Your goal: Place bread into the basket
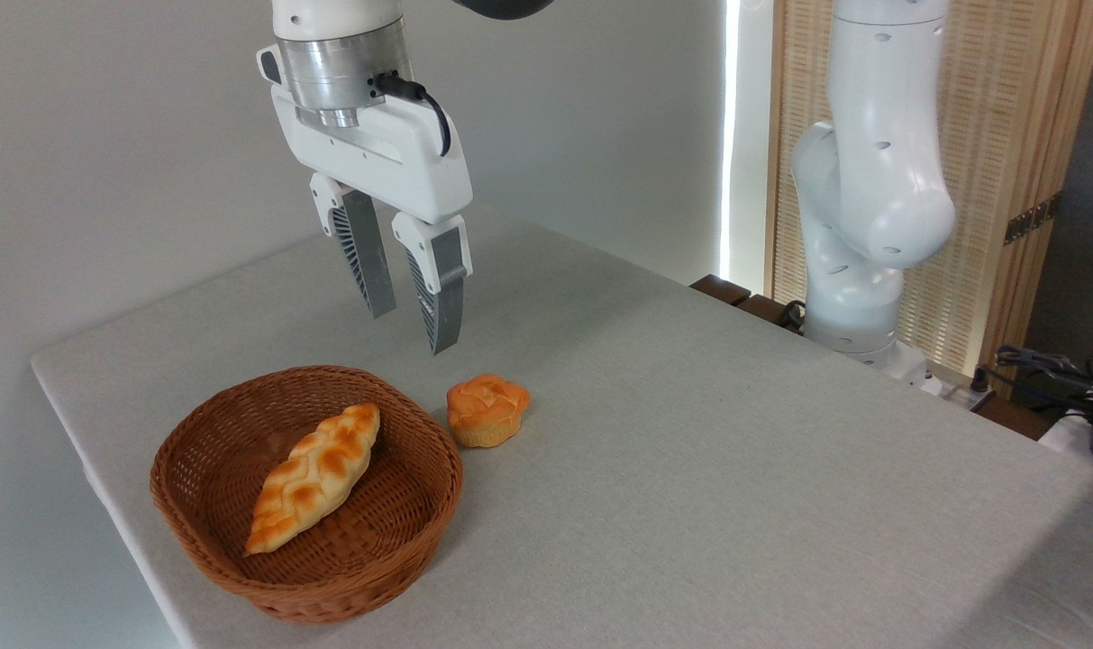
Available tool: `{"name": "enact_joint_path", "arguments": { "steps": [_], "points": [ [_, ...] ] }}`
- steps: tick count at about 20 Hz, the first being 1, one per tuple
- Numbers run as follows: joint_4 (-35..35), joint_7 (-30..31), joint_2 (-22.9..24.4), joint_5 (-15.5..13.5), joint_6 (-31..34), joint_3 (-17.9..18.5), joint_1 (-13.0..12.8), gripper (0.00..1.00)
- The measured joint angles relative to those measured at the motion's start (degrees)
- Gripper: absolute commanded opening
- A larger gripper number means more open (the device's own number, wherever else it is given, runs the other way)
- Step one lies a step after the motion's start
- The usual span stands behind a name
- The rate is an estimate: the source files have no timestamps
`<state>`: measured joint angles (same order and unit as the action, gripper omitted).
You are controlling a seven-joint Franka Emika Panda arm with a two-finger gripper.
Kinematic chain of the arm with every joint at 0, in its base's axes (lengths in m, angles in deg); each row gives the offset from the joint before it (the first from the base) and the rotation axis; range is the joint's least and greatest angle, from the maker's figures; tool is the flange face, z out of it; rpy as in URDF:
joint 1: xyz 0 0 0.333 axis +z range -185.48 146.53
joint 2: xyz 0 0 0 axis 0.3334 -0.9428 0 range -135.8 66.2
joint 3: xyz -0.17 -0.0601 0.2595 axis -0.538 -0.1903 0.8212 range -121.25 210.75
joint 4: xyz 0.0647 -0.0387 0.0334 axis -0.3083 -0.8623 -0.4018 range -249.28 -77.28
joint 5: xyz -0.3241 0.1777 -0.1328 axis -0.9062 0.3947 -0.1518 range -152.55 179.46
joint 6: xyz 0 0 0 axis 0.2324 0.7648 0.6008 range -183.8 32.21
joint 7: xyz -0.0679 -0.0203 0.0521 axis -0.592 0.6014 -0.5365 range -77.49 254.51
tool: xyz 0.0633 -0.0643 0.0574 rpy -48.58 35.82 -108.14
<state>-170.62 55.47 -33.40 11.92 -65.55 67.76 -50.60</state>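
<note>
While my gripper (pixel 418 332) hangs open and empty, the bun (pixel 487 410) sits on the table below and slightly right of it; the basket (pixel 213 541) lies just left.

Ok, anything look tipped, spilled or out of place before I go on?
Nothing stands out. The small bun sits upright on the table beside the basket, the braided loaf lies inside it, and the claw hangs open above, holding nothing.
</note>
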Motion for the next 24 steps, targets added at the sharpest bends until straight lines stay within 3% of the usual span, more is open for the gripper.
{"name": "enact_joint_path", "arguments": {
  "steps": [24],
  "points": [
    [-0.2, 0.0, -0.1, -0.2, 2.1, -0.3, -0.7, 1.0]
  ]
}}
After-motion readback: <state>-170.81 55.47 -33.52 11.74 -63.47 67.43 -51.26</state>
